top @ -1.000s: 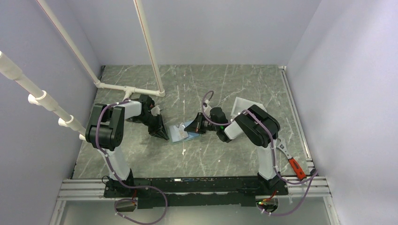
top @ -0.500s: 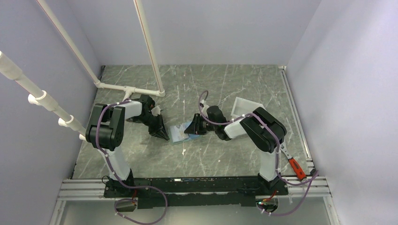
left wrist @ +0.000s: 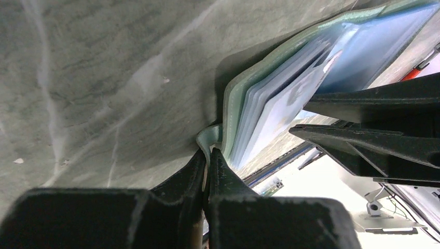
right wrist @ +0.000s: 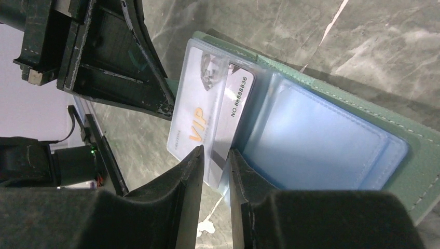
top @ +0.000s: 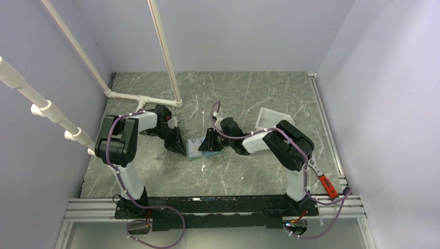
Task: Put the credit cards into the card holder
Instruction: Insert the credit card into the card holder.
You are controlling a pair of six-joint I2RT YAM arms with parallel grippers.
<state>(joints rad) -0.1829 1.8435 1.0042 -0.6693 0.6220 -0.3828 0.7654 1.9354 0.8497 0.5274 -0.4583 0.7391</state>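
**Top view.** One table [top: 259, 93], grey-green and marbled, is closed in on three sides by plain pale walls. One card holder [top: 196, 149] lies open near the table's middle, between the two grippers. The left gripper [top: 181, 149] is at its left edge and the right gripper [top: 208, 144] over its middle. One white bin [top: 270, 118] stands toward the right edge, behind the right arm. One orange-handled tool [top: 328, 185] lies at the near right corner. One white pipe frame [top: 140, 98] rises from the far left corner.

**Left wrist view.** The left gripper [left wrist: 207, 155] is pressed together on a green tab at the card holder's [left wrist: 373, 46] edge. Pale leaves fan from the fold, and the cards cannot be counted here. The right gripper's fingers [left wrist: 373, 101] show at the right.

**Right wrist view.** The card holder [right wrist: 332, 135] is green outside and light blue inside. Two cards are counted on its left half. A pale card [right wrist: 192, 119] with orange lettering overlaps a second card [right wrist: 239, 93] bearing a printed number. The right gripper [right wrist: 215, 155] has its fingers slightly apart, with the cards' near edges in the gap. Whether the fingers touch the cards cannot be told.
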